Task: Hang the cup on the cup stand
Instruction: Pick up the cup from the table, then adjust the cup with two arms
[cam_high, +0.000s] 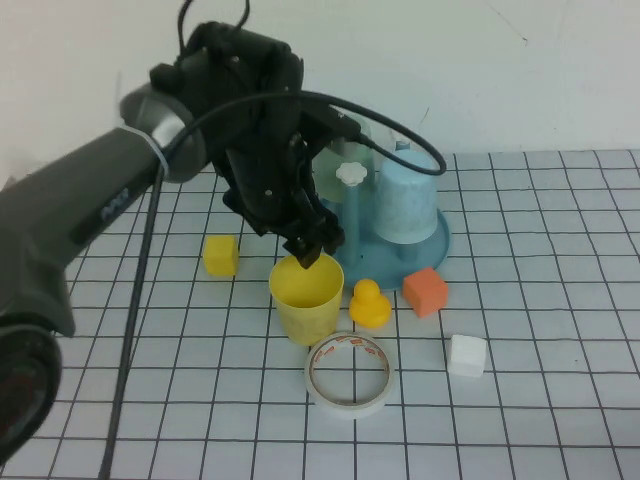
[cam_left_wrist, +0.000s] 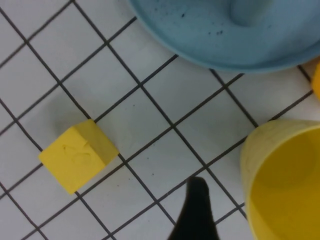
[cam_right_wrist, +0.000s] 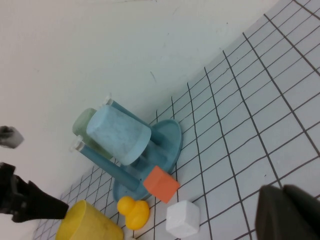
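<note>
The yellow cup (cam_high: 308, 295) stands upright on the gridded table, in front of the blue-teal cup stand (cam_high: 435, 245) with its white flower knob (cam_high: 351, 173). My left gripper (cam_high: 312, 250) is open and hovers right over the cup's far rim. In the left wrist view one dark finger (cam_left_wrist: 196, 210) shows outside the cup (cam_left_wrist: 287, 185), with the stand's dish base (cam_left_wrist: 225, 35) beyond it. A light blue cup (cam_high: 405, 205) and a pale green cup (cam_right_wrist: 87, 127) hang on the stand (cam_right_wrist: 167, 142). My right gripper (cam_right_wrist: 287, 212) is shut and empty, parked above the table away from the cup (cam_right_wrist: 90, 222).
A yellow cube (cam_high: 221, 255) lies left of the cup. A yellow duck (cam_high: 369, 303) and an orange cube (cam_high: 425, 291) sit in front of the stand. A white cube (cam_high: 467, 355) and a tape roll (cam_high: 349, 373) lie nearer me.
</note>
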